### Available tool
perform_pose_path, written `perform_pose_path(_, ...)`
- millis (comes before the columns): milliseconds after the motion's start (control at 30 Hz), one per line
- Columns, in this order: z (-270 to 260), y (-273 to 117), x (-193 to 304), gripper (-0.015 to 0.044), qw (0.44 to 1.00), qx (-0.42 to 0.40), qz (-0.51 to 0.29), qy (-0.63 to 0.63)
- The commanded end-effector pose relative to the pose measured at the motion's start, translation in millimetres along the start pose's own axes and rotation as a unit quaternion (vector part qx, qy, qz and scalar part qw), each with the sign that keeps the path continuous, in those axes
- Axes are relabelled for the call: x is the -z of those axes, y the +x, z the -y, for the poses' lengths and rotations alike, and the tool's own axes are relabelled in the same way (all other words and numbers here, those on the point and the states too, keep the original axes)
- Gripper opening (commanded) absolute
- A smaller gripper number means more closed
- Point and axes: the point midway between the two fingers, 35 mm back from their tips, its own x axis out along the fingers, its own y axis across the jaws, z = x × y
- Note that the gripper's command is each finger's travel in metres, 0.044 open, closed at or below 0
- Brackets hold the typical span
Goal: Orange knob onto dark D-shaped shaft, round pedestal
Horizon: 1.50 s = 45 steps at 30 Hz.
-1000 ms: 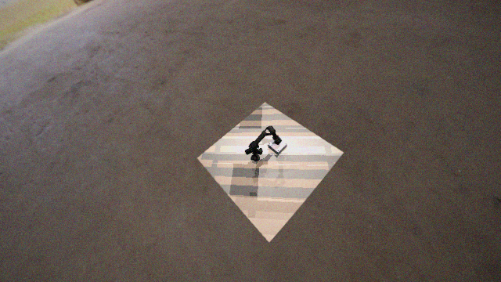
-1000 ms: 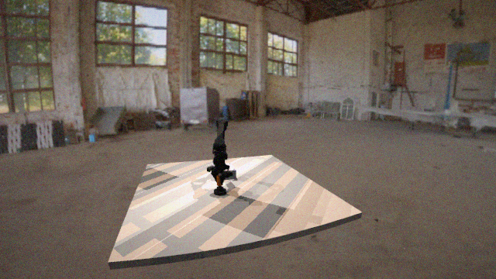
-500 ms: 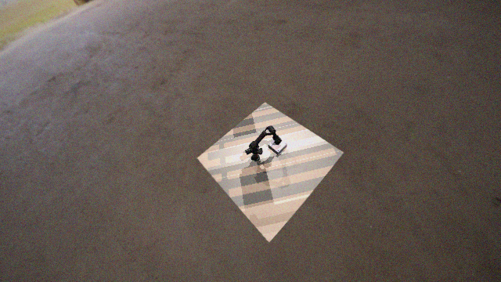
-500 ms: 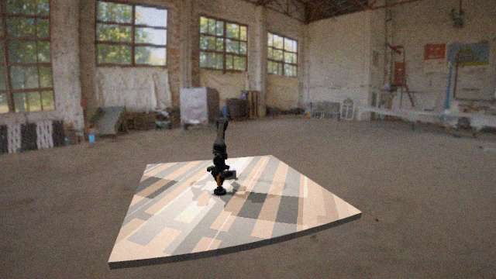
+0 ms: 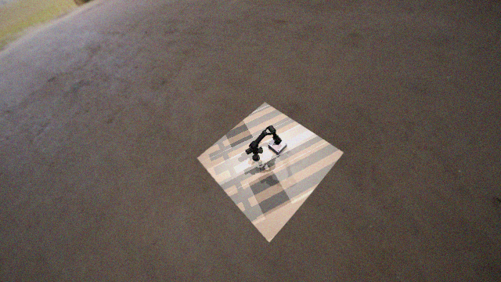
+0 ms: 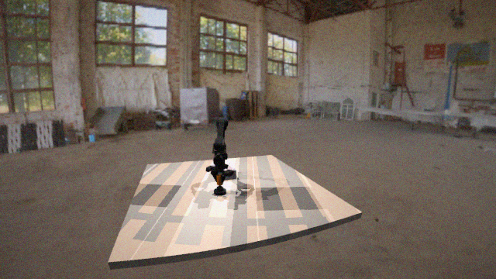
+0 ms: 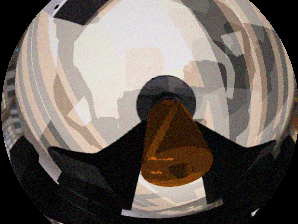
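The orange knob [image 6: 219, 180] [image 7: 177, 162] is held between the fingers of my gripper [image 6: 219, 178] [image 7: 169, 125]. The gripper is shut on the knob and points down. The round dark pedestal [image 6: 219, 191] [image 7: 166, 84] is directly under the knob; it also shows small in the top view [image 5: 256, 157]. In the wrist view the knob's far end overlaps the pedestal's middle. In the exterior view its lower end is at or just above the pedestal. The shaft and the knob's hole are hidden, so I cannot tell how far the knob sits over the shaft.
A low box [image 5: 278, 146] [image 6: 231, 174] with a pale top and dark sides is by the arm's base, behind the gripper in the exterior view. Its dark side shows at the wrist view's top left. The striped table top [image 5: 270, 231] [image 6: 155, 248] bears shadow patches.
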Motion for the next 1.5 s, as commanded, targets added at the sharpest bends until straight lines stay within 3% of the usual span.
perform_pose_path(0, 1.3, -2.9, 1.2, 0.0000, 1.000, 0.003, -0.003, -0.017)
perform_pose_path(1067, 1.5, -2.0, 1.8, 0.0000, 1.000, 0.003, -0.003, -0.017)
perform_pose_path(1300, 2.4, -3.3, 2.8, 0.0000, 0.993, 0.002, -0.003, -0.116)
perform_pose_path(1467, 3.7, -2.6, 4.4, 0.0000, 0.993, 0.002, -0.003, -0.121)
